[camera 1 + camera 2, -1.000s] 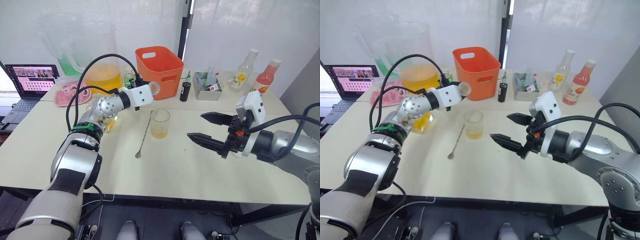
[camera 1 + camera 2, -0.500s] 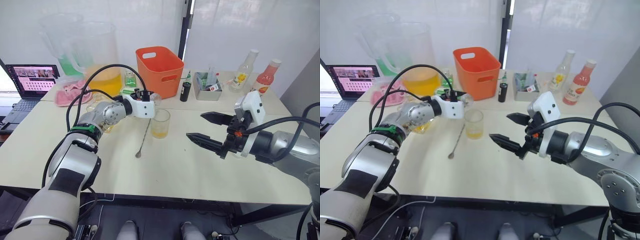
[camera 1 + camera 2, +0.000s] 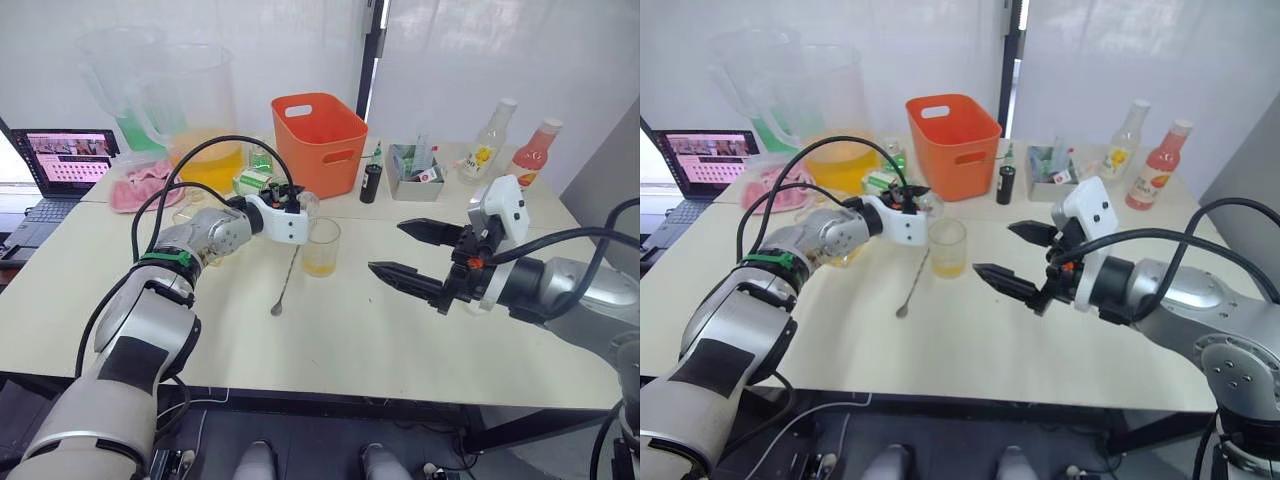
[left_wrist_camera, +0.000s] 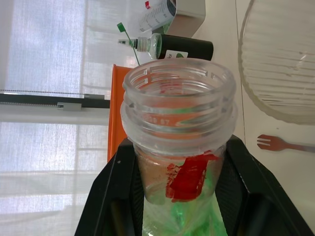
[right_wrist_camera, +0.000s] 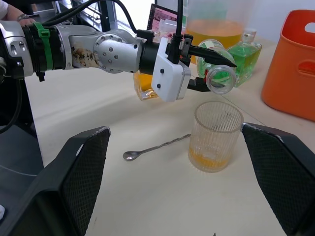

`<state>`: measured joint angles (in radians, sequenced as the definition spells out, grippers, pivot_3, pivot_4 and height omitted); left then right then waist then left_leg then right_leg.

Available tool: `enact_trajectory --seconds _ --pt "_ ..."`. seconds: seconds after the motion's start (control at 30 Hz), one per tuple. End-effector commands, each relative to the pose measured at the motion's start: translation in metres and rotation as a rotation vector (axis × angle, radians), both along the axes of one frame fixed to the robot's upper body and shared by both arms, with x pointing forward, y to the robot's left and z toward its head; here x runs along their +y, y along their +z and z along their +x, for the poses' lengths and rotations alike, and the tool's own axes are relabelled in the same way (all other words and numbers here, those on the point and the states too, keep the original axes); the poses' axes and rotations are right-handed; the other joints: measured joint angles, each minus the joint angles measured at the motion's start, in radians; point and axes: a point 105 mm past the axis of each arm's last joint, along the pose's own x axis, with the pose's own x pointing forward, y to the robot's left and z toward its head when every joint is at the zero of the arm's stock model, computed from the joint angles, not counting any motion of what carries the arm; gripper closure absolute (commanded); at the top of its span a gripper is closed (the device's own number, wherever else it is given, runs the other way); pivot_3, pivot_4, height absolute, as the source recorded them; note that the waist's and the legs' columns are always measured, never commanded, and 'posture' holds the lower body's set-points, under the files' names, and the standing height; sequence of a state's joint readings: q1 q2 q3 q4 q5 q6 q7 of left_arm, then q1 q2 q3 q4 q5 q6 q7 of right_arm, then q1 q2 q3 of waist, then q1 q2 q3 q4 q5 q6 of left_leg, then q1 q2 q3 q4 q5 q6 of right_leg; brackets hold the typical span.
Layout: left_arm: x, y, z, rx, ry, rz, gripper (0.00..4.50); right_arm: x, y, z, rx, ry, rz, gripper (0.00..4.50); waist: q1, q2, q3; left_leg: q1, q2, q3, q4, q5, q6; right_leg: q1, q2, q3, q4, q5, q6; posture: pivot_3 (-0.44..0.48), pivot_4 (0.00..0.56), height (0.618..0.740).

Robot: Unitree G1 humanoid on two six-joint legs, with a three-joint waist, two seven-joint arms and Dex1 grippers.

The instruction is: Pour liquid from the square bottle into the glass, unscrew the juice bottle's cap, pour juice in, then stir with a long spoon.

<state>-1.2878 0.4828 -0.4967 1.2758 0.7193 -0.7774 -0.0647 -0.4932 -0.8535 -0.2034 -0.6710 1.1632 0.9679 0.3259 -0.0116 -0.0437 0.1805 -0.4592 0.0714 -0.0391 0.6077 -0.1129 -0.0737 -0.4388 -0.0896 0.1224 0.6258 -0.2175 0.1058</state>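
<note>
My left gripper (image 3: 293,199) is shut on the neck of the juice bottle (image 3: 255,181), which lies tipped on its side. The bottle's open mouth (image 5: 218,78) points over the rim of the glass (image 3: 320,247); no stream shows. The cap is out of view. The glass stands mid-table with a little yellow liquid at its bottom. Just left of it the long spoon (image 3: 287,275) lies flat on the table. The square bottle (image 5: 143,85), holding yellow liquid, stands behind my left wrist. To the right of the glass my right gripper (image 3: 386,246) hovers open and holds nothing.
An orange basket (image 3: 318,140) stands behind the glass, with a small black bottle (image 3: 371,183) and a grey tray (image 3: 415,165) to its right. Two large jugs (image 3: 205,120), a small green bottle (image 5: 246,54) and a laptop (image 3: 62,155) are at the back left. Yellow-labelled (image 3: 483,145) and pink-red bottles (image 3: 533,150) stand back right.
My left gripper has come down and tipped the juice bottle over, bringing its mouth close to the glass rim. The right gripper has edged slightly left, still open.
</note>
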Motion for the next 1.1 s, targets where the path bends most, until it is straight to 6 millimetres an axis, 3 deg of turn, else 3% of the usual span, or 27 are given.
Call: enact_trajectory --seconds 0.03,1.1 --pt "-0.0036 0.0306 0.0004 -0.111 -0.012 -0.008 3.12 0.0038 0.008 -0.005 -0.037 0.02 0.005 0.0 0.0 0.0 0.0 0.0 0.0 0.0 0.0 0.0 0.0 0.0 0.0 0.0 0.0 0.0 0.0 0.0 0.15 0.717" --pt "-0.0064 0.0289 -0.0022 -0.214 -0.045 0.1 3.12 0.0063 0.0121 -0.0006 -0.06 0.012 0.017 0.0 0.001 0.0 0.0 0.0 0.0 0.0 0.0 0.0 0.0 0.0 0.0 0.0 0.0 0.0 0.0 0.0 0.15 0.717"
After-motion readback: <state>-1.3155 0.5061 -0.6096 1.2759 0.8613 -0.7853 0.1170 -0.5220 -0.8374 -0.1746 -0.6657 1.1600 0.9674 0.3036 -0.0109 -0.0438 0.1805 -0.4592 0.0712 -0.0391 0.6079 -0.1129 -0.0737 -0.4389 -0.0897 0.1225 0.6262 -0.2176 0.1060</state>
